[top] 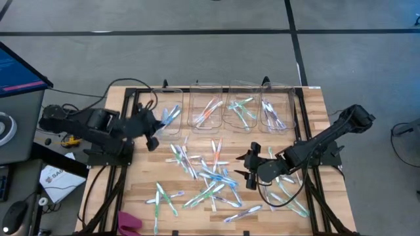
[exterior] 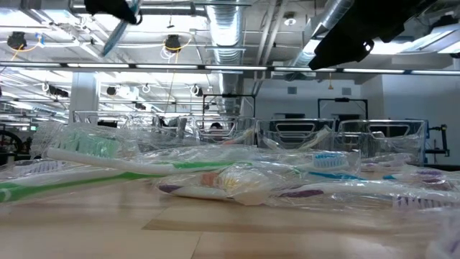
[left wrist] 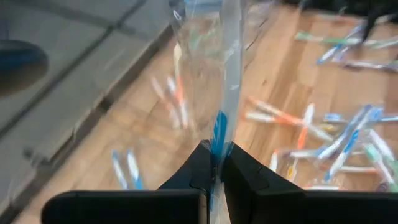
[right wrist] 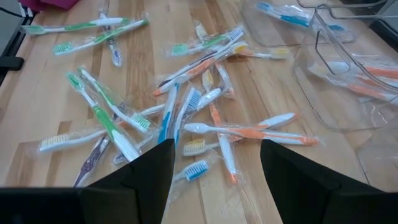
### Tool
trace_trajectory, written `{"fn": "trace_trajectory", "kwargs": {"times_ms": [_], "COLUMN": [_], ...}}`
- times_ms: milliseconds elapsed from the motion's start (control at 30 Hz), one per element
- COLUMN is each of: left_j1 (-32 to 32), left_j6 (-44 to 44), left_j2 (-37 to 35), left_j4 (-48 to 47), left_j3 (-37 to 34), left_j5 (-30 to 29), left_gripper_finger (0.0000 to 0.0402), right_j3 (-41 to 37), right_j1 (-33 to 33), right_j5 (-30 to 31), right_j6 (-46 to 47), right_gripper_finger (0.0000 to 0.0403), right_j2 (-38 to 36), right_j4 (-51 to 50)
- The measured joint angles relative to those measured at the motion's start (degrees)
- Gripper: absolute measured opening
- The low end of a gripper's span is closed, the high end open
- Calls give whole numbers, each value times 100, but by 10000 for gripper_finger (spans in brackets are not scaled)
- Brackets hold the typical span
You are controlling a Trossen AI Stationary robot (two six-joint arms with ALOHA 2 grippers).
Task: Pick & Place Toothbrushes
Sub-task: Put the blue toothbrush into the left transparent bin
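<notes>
Several wrapped toothbrushes (top: 210,174) lie scattered on the wooden table (top: 131,190); the right wrist view shows the same pile (right wrist: 186,118). My left gripper (top: 155,131) hangs above the table's far left part, shut on a blue toothbrush in a clear wrapper (top: 170,117), which points toward the leftmost clear bin (top: 174,110). In the low view this brush (exterior: 115,36) slants high at the upper left. My right gripper (right wrist: 214,177) hovers open over the pile's right side (top: 252,167), with nothing between its fingers. My left gripper pinches the blue toothbrush through its clear wrapper (left wrist: 217,140) between its two fingers (left wrist: 202,168). The brush runs on straight ahead beyond the fingertips, roughly in line with them. It is lifted clear of the table, slanting.
A row of clear bins stands along the far edge, with toothbrushes in them (top: 207,111) (top: 241,111) (top: 275,113). A pink thing (top: 128,223) lies at the near left corner. Black frame rails (top: 298,118) run along the table's sides.
</notes>
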Motion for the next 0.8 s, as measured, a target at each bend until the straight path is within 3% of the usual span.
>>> {"fn": "trace_trajectory", "kwargs": {"times_ms": [100,233,467,567,800], "left_j1": [740,1765,3475,3826,4308], "left_j6": [-50,18,545,611,713], "left_j2": [2,12,533,964,2057], "left_j4": [-241,-258,-265,-266,-237], "left_j3": [91,93,-52,-168,-201], "left_j5": [577,933,1718,1987,2023], "left_gripper_finger": [11,13,14,14,16], "right_j3": [0,0,0,0,0], "right_j1": [-4,-7,-46,-60,-122], "right_j5": [0,0,0,0,0], "right_j6": [-2,-5,-65,-70,-109], "right_gripper_finger": [232,232,232,232,232], "right_j2": [0,0,0,0,0], "right_j4": [0,0,0,-22,-63]}}
